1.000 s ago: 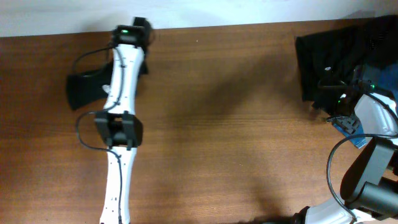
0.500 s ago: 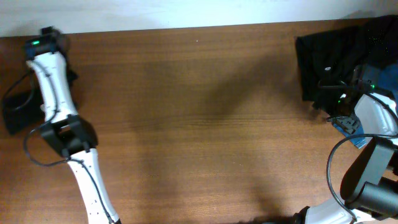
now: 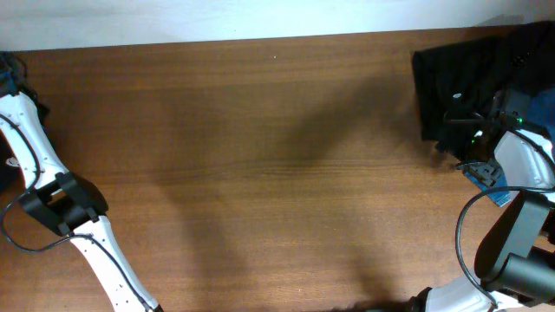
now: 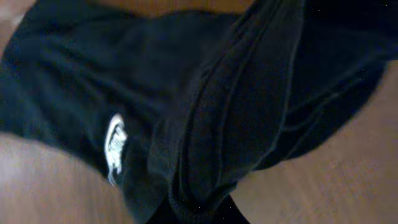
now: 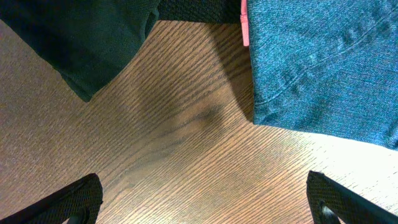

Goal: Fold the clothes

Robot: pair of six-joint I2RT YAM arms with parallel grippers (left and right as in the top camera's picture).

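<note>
The left arm (image 3: 52, 195) has swung out to the far left edge of the table (image 3: 277, 173), carrying the black T-shirt (image 4: 93, 81) away from where it lay 1 second ago. The left gripper (image 4: 198, 214) is pinched tight on a bunched fold of it, with the white logo (image 4: 115, 140) showing. The right gripper (image 5: 202, 198) hasn't moved: its 2 fingers stand wide apart and hold nothing, over bare wood beside blue denim (image 5: 323, 62).

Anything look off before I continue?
Yes: the black T-shirt is bunched in the shut left gripper at the far left edge of the table, nearly outside the overhead view, not spread flat for folding.
</note>
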